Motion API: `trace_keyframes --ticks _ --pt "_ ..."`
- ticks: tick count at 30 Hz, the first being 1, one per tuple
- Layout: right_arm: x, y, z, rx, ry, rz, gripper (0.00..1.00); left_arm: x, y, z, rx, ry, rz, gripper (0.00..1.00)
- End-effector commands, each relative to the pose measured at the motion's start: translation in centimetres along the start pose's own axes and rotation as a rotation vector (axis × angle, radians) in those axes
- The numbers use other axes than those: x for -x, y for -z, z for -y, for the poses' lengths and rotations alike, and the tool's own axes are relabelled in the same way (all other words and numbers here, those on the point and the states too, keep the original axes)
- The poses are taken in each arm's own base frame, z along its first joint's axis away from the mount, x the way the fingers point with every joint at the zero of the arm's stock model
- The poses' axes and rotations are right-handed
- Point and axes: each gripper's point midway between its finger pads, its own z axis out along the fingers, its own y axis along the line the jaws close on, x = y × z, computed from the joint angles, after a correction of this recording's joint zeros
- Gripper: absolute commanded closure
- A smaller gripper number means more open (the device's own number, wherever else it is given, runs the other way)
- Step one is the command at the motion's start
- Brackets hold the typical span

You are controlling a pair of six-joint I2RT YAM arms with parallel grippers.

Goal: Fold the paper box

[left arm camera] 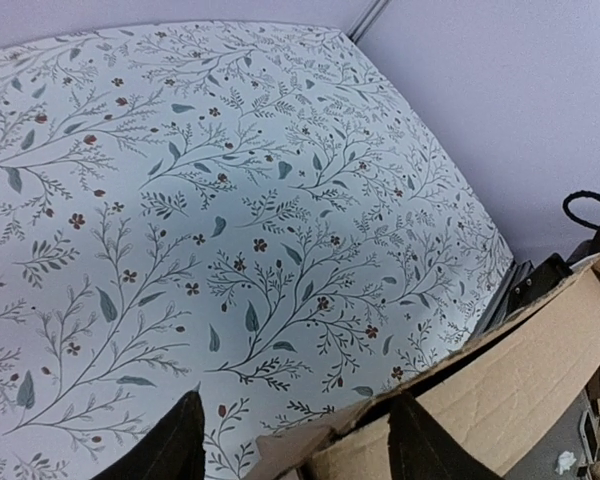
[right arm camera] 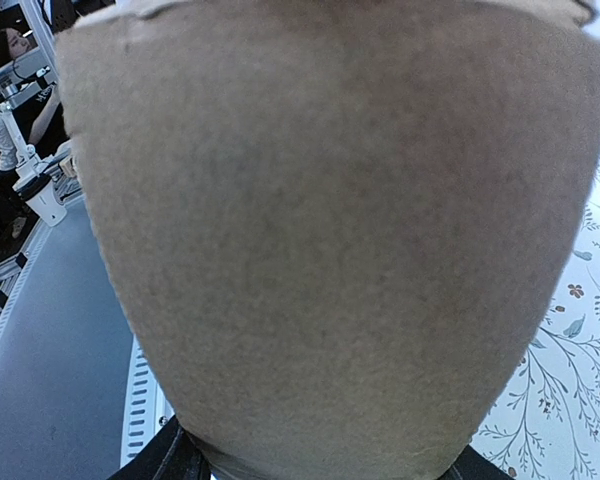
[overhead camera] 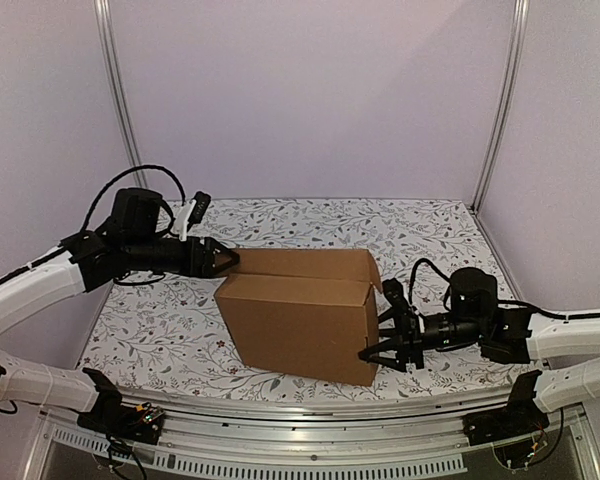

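Blurred paper box (right arm camera: 330,240) across the right wrist view (right gripper (right arm camera: 325,465) mostly hidden); bottom cropped

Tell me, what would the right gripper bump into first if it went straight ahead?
The paper box. Its brown wall sits between the fingers of the right gripper and fills the wrist view, so it would likely push into that at once.

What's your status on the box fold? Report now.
Right pincer clamped on paper box end. Left pincer open at its far-left corner. No obstruction seen.
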Motion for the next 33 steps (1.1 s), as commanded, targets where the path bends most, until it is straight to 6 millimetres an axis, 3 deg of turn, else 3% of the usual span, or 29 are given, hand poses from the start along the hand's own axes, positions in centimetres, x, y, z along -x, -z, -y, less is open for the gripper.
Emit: trace_keyframes --ticks 1,4,16,30,33 --pt "1.1 0.1 -0.1 0.012 0.022 0.047 0.64 0.4 -0.6 0.8 -0.014 -0.028 0.0 0.45" --pt "1.1 0.1 -0.1 0.014 0.022 0.047 0.63 0.1 -0.7 0.7 0.006 -0.034 -0.013 0.54" --pt "-0.1 -0.5 1.1 -0.035 0.046 0.011 0.67 -0.5 -0.2 0.2 0.11 -0.057 -0.049 0.72" --pt "-0.5 -0.7 1.5 -0.045 0.06 0.001 0.67 -1.7 0.8 -1.4 0.241 -0.085 -0.09 0.8" --pt "-0.6 -0.7 1.4 -0.043 0.056 -0.001 0.66 -1.8 0.8 -1.3 0.237 -0.088 -0.093 0.89"
